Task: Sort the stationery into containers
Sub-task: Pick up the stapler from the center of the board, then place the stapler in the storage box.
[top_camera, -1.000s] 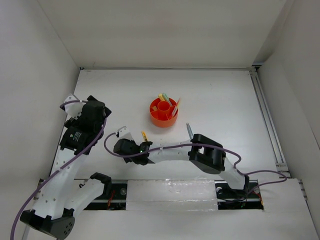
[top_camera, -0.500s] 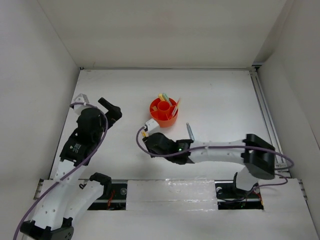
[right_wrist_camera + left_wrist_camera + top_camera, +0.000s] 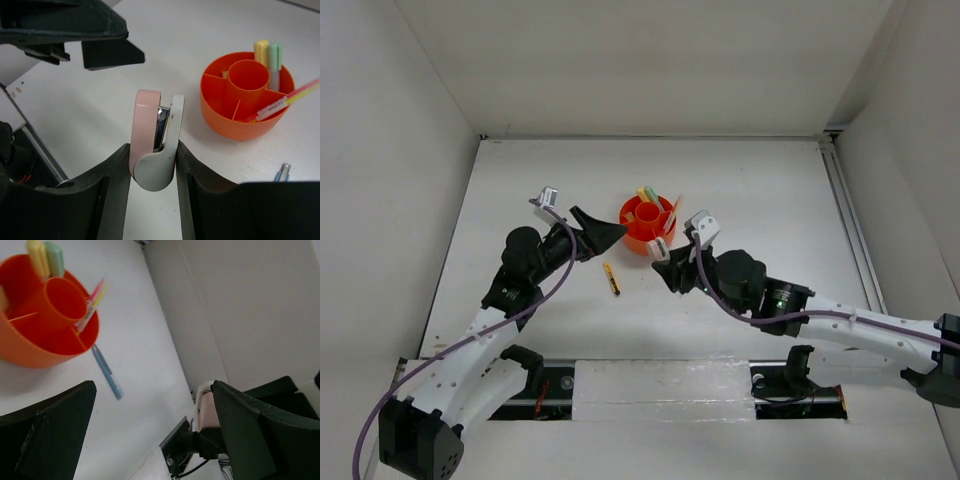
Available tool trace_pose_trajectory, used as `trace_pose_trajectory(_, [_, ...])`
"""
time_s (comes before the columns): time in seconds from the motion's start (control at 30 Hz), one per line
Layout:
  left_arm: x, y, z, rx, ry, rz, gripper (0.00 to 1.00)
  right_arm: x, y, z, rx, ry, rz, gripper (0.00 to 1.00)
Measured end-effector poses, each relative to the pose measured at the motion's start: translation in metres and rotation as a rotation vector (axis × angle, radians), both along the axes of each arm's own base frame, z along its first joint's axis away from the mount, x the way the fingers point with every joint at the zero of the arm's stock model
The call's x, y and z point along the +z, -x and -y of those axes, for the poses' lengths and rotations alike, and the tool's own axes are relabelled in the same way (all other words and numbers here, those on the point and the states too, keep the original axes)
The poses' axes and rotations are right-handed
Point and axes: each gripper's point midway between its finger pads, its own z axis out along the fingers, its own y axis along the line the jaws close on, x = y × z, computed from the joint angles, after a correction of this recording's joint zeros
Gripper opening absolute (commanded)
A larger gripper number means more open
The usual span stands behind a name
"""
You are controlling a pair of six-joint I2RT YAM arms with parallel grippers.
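Presently the right gripper (image 3: pixel 152 165) has its jaws pinched on the pink-white mini stapler, one finger pressing each flat side, so the eraser stands upright between them with its rounded end towards the wrist. In the overhead view this held stapler sits on the near right side of the orange tub (image 3: pixel 642 238), just beside its rim and not inside any compartment.

The left gripper (image 3: pixel 600 232) is at the left side of the tub, close to its wall. Its jaws are spread wide with nothing between them, and the wrist view looks straight through the gap at the tub and the other arm.

Inside the tub, a yellow marker (image 3: pixel 261 50) and a pale green marker (image 3: pixel 274 56) stand side by side in an outer compartment on the far side. A thin pink and yellow pen (image 3: pixel 292 96) leans out over the right rim from another outer compartment. The central cup (image 3: pixel 248 75) looks empty from the right wrist.

On the white surface (image 3: pixel 520 180), an orange-black pen (image 3: pixel 611 278) lies loose on the near left of the tub, between the two arms and touching neither. A grey-blue pen (image 3: pixel 106 372) lies flat just beside the tub's wall, mostly hidden under the right arm from overhead.
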Motion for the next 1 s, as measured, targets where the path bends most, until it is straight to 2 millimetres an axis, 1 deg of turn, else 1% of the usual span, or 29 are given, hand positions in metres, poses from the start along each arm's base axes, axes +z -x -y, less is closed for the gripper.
trace_pose_trajectory(0.1, [0.018,0.002,0.009,-0.056,0.053,0.071,1.0,-0.004,0.002,-0.007,0.031,0.013,0.002,0.0])
trace_pose_trajectory(0.23, [0.038,0.007,0.015,-0.107,0.092,0.146,1.0,-0.023,0.0,-0.015,0.047,0.068,-0.012,0.0])
trace_pose_trajectory(0.33, [0.045,0.011,0.017,-0.135,0.102,0.18,1.0,-0.034,-0.003,-0.021,0.05,0.099,-0.023,0.0])
trace_pose_trajectory(0.4, [0.046,0.014,0.02,-0.159,0.101,0.193,1.0,-0.037,-0.004,-0.026,0.057,0.106,-0.024,0.0])
trace_pose_trajectory(0.47, [0.046,0.016,0.021,-0.177,0.097,0.202,1.0,-0.032,-0.005,-0.031,0.065,0.099,-0.019,0.0])
trace_pose_trajectory(0.7, [0.032,0.018,0.024,-0.202,0.074,0.183,1.0,-0.001,-0.013,-0.048,0.077,0.049,0.035,0.0])
trace_pose_trajectory(0.8, [0.028,0.017,0.024,-0.205,0.066,0.178,0.95,0.008,-0.015,-0.054,0.082,0.035,0.056,0.0])
trace_pose_trajectory(0.9, [0.027,0.018,0.025,-0.213,0.062,0.177,0.85,0.012,-0.018,-0.06,0.083,0.026,0.072,0.0])
trace_pose_trajectory(0.93, [0.027,0.019,0.025,-0.218,0.062,0.178,0.8,0.011,-0.019,-0.062,0.084,0.026,0.076,0.0])
trace_pose_trajectory(0.97, [0.027,0.019,0.026,-0.221,0.061,0.178,0.7,0.01,-0.02,-0.064,0.084,0.028,0.081,0.0])
trace_pose_trajectory(1.0, [0.027,0.02,0.026,-0.225,0.06,0.179,0.62,0.009,-0.021,-0.065,0.085,0.031,0.084,0.0])
